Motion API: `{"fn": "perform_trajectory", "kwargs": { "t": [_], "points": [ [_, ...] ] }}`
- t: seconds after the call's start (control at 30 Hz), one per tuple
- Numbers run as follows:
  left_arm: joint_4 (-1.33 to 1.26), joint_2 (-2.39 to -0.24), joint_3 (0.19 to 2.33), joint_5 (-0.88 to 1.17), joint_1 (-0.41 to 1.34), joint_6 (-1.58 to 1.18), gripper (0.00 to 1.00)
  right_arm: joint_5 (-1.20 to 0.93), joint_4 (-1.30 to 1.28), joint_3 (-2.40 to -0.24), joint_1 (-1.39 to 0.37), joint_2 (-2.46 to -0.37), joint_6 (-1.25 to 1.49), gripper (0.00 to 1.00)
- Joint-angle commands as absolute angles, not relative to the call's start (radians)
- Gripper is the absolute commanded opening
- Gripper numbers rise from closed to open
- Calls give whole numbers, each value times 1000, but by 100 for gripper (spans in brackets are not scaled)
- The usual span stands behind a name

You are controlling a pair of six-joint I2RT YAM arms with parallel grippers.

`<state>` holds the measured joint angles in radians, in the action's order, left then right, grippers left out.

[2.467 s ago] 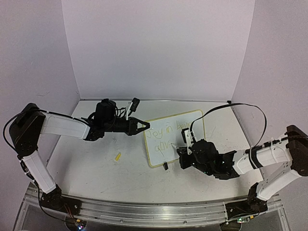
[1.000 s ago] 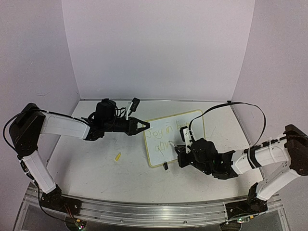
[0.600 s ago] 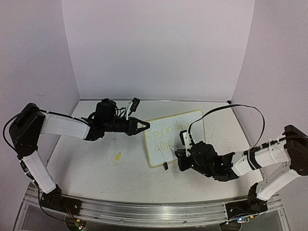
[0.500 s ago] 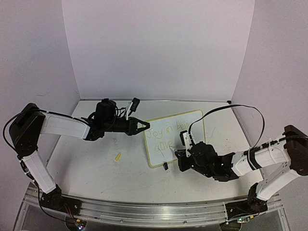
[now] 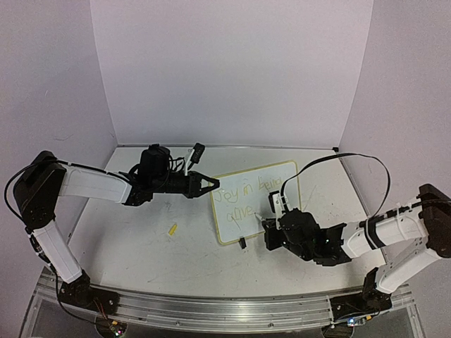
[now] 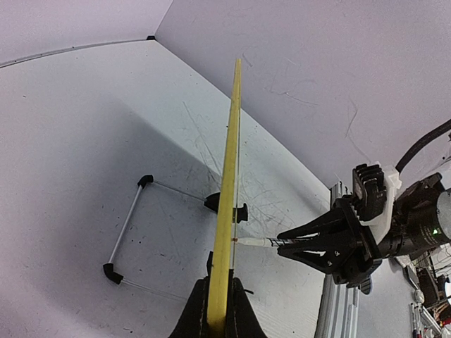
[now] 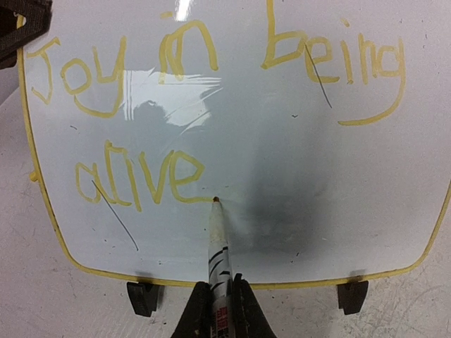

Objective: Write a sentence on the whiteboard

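the small white rectangular whiteboard with a pale-yellow rim (image 5: pixel 231 227) stands propped on edge right of centre in the top view. its two small black clip feet (image 7: pixel 143 296) rest on the table. the yellow-green handwritten sentence (image 5: pixel 241 213) runs across the board in two lines, "joy in being" above "alive".

the left gripper (image 5: pixel 213 185) reaches in from the left. its jaws are closed tight on the board's upper left edge; in the left wrist view the yellow rim rises edge-on from between its fingers. the right gripper (image 7: pixel 215 310) comes in from the lower right with its jaws clamped on a thin white marker pen with a yellow tip (image 7: pixel 218 257). the tip touches the board just right of the last letter of "alive". in the top view the black wrist covers the board's lower right corner, and in the right wrist view its grey shadow falls over the bare middle.

a small yellow cap-like piece (image 5: pixel 172 229) lies alone on the table, left of the board and well apart from it. behind the board, the left wrist view shows a thin white wire leg with black ends (image 6: pixel 127 232). a black cable (image 5: pixel 338 156) arches over the right arm.

the white tabletop (image 5: pixel 141 250) is scuffed with fine grey scratches. plain pale lilac walls (image 5: pixel 225 70) close it in on three sides, and an aluminium rail (image 5: pixel 211 307) runs along the bottom.
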<state>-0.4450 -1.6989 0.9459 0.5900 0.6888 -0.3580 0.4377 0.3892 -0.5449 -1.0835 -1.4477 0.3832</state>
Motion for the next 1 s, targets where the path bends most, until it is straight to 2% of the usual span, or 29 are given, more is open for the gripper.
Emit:
{"fn": "perform_trajectory", "kwargs": {
  "t": [0.0,0.17,0.6,0.83,0.9,0.97],
  "points": [
    [-330,-1700,952,448,680,-287,0,443,382,-537,-1081,-1376,371,0],
    [-328,-1700,950,446,681,-285,0,437,391,-519,-1079,-1350,356,0],
    [-327,-1699,953,449,680,-287,0,456,423,-545,-1053,-1456,371,0],
    [-323,-1689,959,443,680,-288,1,437,251,-573,-1056,-1164,358,0],
    [-321,-1678,964,441,680,-288,5,438,227,-571,-1055,-1066,339,0],
    [-319,-1666,970,430,680,-285,15,479,207,-569,-1049,-1014,316,0]
  ]
}}
